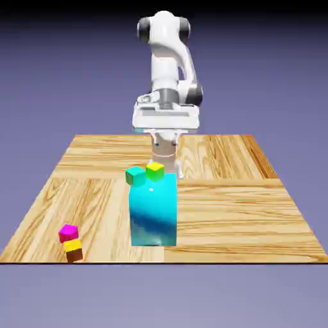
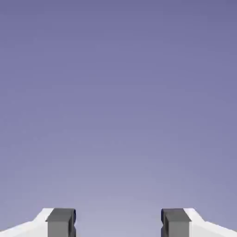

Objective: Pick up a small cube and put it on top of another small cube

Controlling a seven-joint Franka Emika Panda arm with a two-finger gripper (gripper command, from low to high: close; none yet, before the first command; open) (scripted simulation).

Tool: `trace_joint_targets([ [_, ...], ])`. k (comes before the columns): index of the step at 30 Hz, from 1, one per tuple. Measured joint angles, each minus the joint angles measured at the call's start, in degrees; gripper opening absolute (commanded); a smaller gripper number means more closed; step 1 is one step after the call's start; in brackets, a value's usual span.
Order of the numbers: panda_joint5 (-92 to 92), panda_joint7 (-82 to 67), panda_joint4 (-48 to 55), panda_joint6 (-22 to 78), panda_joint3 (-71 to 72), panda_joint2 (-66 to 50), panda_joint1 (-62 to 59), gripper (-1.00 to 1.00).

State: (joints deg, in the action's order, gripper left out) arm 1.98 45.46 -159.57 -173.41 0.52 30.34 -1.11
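The small cube [image 1: 73,249], yellow on top with orange-brown sides, lies near the table's front edge at the exterior view's left. A magenta cube [image 1: 68,232] sits just behind it, touching or nearly so. My gripper [image 1: 166,168] hangs well away from both, behind the tall cyan block [image 1: 154,214], which hides none of its fingers. In the hand view my gripper [image 2: 118,224] is open: the two grey tips stand wide apart with only the plain backdrop between them. It holds nothing.
A small teal cube [image 1: 135,175] and a yellow-green cube [image 1: 154,170] show at the cyan block's top far edge; whether they rest on it or stand behind it I cannot tell. The wooden table [image 1: 243,205] ends close in front of the small cube.
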Motion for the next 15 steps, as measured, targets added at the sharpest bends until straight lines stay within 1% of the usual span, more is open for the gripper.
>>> trace_joint_targets([
  [15,24.6,37.4,17.8,7.5,6.5,-28.9,-22.7,0.00],
])
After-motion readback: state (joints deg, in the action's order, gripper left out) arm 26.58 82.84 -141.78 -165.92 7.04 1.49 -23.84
